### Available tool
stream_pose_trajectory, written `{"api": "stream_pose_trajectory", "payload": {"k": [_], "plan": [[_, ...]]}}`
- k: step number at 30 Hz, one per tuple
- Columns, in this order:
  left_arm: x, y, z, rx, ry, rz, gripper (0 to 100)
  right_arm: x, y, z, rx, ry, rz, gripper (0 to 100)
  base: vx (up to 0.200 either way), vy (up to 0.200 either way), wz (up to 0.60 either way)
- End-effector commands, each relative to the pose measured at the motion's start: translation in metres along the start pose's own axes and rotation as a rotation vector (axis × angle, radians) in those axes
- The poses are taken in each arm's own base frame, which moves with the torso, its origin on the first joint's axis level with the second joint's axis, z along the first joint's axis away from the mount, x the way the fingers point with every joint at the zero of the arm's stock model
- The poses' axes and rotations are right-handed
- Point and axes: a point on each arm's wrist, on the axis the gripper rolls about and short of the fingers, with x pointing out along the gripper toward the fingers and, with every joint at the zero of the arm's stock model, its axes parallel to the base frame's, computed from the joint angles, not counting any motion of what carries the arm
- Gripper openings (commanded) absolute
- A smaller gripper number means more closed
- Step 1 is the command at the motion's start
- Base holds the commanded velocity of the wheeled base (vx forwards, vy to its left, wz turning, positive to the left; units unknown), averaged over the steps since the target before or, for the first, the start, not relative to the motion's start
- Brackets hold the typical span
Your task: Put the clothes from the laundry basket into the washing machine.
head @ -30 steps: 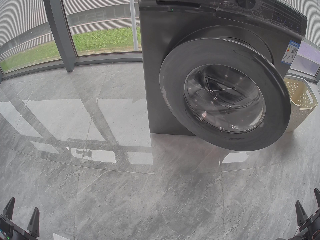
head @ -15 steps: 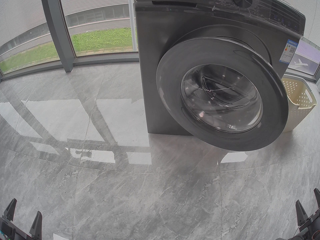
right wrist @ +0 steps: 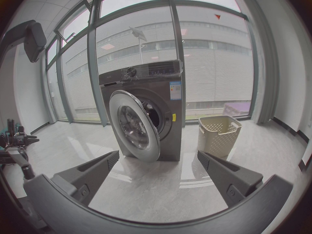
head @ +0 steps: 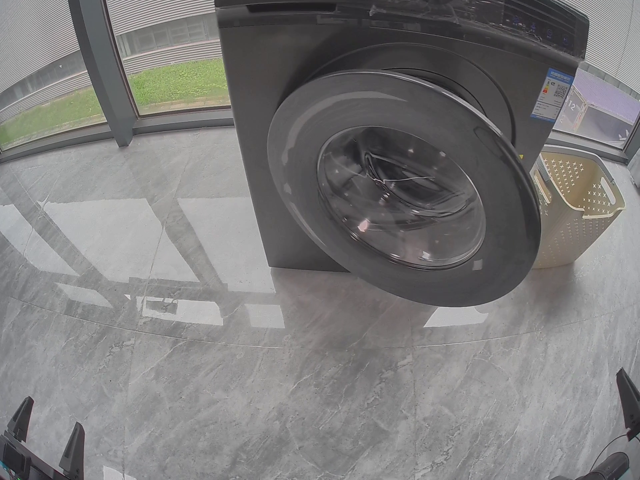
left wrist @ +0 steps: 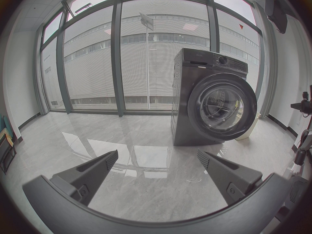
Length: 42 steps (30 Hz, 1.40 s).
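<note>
Left gripper [left wrist: 157, 152] jaws are spread wide with nothing between them, just floor [head: 267, 381] in the gap. Right gripper [right wrist: 158, 153] same: wide open, holding nothing. Both hang low over the grey marbled tiles, left at the head view's lower left corner, right at its lower right, well apart from the washing machine [head: 260, 115]. Machine is a dark grey front loader, standing on the floor in front of the tall windows [head: 167, 35]. Its round door [head: 400, 188] is swung open toward the robot, hinged on the robot's left, glass porthole facing out. Right wrist view shows the drum opening [right wrist: 152, 112] behind the door. Laundry basket [head: 580, 235]: cream, perforated walls, upright on the floor just beside the machine on the robot's right. Door edge covers part of it in the head view; can't tell what lies inside.
</note>
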Motion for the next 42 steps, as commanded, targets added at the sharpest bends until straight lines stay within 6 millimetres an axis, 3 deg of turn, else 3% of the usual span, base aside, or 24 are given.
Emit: {"api": "stream_pose_trajectory", "payload": {"k": [1, 5, 12, 15, 17, 24, 27, 36, 42], "plan": [[0.0, 0.0, -0.005, -0.002, 0.007, 0.0, 100, 0.068, -0.003, 0.007, 0.052, 0.252, 0.153, 100, 0.0, -0.2, 0.0], [0.0, 0.0, -0.005, 0.001, 0.007, -0.001, 100, 0.112, 0.003, 0.011, 0.052, 0.265, 0.257, 100, 0.0, -0.2, 0.0], [0.0, 0.0, -0.005, -0.001, 0.005, 0.003, 100, 0.155, 0.034, 0.017, 0.145, 0.34, 0.453, 100, 0.0, -0.086, 0.0], [0.0, 0.0, -0.005, -0.003, 0.005, 0.003, 100, 0.161, 0.041, 0.021, 0.188, 0.348, 0.478, 100, 0.0, 0.0, 0.0], [0.0, 0.0, -0.005, -0.004, 0.005, 0.003, 100, 0.175, 0.057, 0.032, 0.259, 0.349, 0.474, 100, 0.0, 0.0, 0.0], [0.0, 0.0, -0.005, -0.001, 0.005, 0.002, 100, 0.189, 0.071, 0.024, 0.198, 0.373, 0.493, 100, 0.029, 0.0, 0.0], [0.0, 0.0, -0.005, -0.001, 0.007, 0.003, 100, 0.205, 0.077, 0.019, 0.165, 0.365, 0.462, 100, 0.2, 0.0, 0.0], [0.0, 0.0, -0.005, 0.002, 0.007, 0.0, 100, 0.236, 0.081, 0.014, 0.148, 0.292, 0.339, 100, 0.178, 0.0, 0.0], [0.0, 0.0, -0.005, -0.001, 0.005, 0.002, 100, 0.257, 0.052, 0.016, 0.124, 0.263, 0.171, 100, 0.0, 0.0, 0.0]]}}
